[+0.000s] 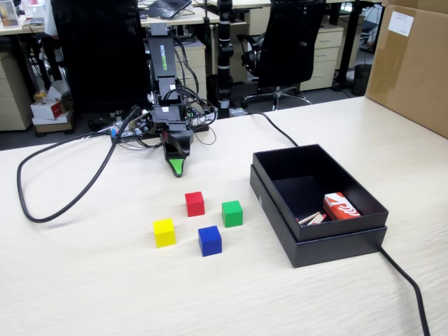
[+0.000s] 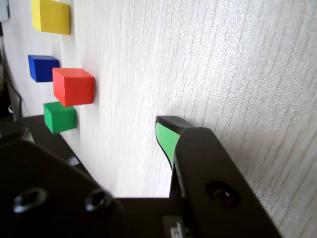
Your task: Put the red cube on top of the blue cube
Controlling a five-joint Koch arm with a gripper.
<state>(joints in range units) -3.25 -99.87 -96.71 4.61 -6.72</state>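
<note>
Hand (image 1: 178,166) hung tip-down in the upper-middle of the fixed view, just above the surface (image 1: 91,287) and empty. Only one green-padded finger showed clearly in the wrist view (image 2: 166,139), the other lost behind the dark housing, so I could not tell whether my jaws were apart or together.

Red cube (image 1: 194,204) sat near the centre of the fixed view, below my hand and apart from it; in the wrist view it lay at upper left (image 2: 73,87). Blue cube (image 1: 209,240) sat lower and slightly right of it in the fixed view, not touching. Green cube (image 1: 232,213) stood just right of the red one, yellow cube (image 1: 164,232) to the lower left. Black box (image 1: 364,238) occupied the right side, well clear.

Handling estimate: red cube looked small, rigid, matte and probably light, with flat sharp-edged faces, so slip risk seemed low. I judged the best hold to be across two opposite side faces, at mid-height, keeping the bottom face free for seating on the blue top. The green neighbour stood near; the finger on that side would need care. Stack not yet begun.
</note>
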